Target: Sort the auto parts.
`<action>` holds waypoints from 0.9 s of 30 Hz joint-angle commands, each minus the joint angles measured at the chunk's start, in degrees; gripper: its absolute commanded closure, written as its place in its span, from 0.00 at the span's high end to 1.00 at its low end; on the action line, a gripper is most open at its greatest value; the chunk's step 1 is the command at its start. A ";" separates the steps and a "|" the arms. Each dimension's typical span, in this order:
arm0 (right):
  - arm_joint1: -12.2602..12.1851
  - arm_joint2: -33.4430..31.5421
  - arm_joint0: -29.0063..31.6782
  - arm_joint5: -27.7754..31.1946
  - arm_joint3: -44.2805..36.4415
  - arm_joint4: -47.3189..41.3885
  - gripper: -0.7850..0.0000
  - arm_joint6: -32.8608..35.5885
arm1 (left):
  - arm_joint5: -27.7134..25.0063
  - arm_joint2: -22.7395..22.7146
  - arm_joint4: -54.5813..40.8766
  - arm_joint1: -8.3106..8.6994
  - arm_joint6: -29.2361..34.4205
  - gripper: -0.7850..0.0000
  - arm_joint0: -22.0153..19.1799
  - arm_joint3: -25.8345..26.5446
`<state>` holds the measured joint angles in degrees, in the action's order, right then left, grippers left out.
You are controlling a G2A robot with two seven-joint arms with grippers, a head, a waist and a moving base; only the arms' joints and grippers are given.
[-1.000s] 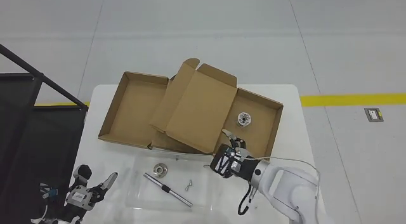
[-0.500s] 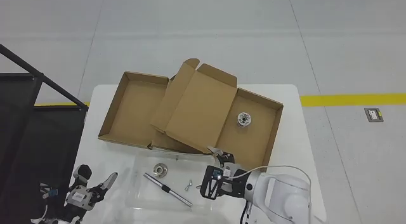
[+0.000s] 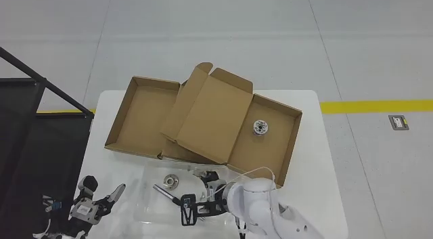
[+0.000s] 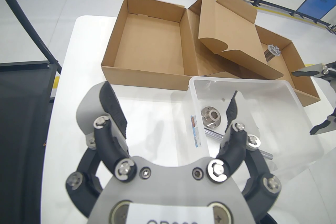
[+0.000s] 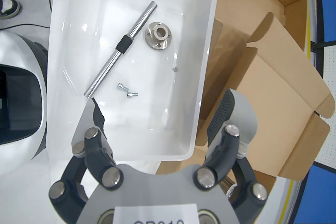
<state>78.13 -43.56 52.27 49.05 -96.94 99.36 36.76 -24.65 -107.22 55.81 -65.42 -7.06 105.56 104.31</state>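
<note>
A clear plastic tray (image 5: pixel 202 57) holds a long metal rod (image 5: pixel 123 46), a round flange (image 5: pixel 157 36) and two small screws (image 5: pixel 127 91). My right gripper (image 5: pixel 160 112) hangs open over the tray's end with nothing in it, one finger above the tray and the other above the cardboard. In the top view the right gripper (image 3: pixel 198 195) sits above the tray (image 3: pixel 145 198), close to the screws (image 3: pixel 201 197). A small gear-like part (image 3: pixel 260 126) lies in the right cardboard box (image 3: pixel 292 137). My left gripper (image 4: pixel 172 107) stands open and empty near the table's front left corner, short of the tray (image 4: pixel 262 82).
An empty cardboard box (image 3: pixel 142 114) lies at the back left, the right box's raised flaps (image 3: pixel 210 114) leaning towards it. Bare white table (image 3: pixel 111 164) stretches between the left gripper (image 3: pixel 105 188) and the tray. A black frame (image 3: pixel 27 144) stands off the table's left side.
The right arm has swung left from the front edge of the right cardboard box to above the clear tray, gripper still open. The left arm has not moved.
</note>
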 commanded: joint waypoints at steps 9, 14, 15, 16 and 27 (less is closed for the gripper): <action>0.51 1.98 -1.62 3.36 1.61 -0.72 1.00 3.27 | 0.00 0.00 0.00 0.00 0.00 1.00 0.00 0.00; 0.73 4.13 -1.74 3.04 2.73 1.97 1.00 1.63 | 0.00 0.00 0.00 0.00 0.00 1.00 0.00 0.00; 0.93 4.82 -2.11 2.59 3.77 2.63 1.00 1.36 | 0.00 0.00 0.00 0.00 0.00 1.00 0.00 0.00; 1.15 5.39 -2.58 2.19 4.77 3.04 1.00 1.06 | 0.00 0.00 0.00 0.00 0.00 1.00 0.00 0.00; 4.51 10.01 -7.70 1.22 14.02 0.74 0.39 6.59 | 0.00 0.00 0.00 0.00 0.00 1.00 0.00 0.00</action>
<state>82.35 -33.87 44.97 50.12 -83.63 100.57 42.79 -24.65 -107.22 55.81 -65.42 -7.06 105.56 104.31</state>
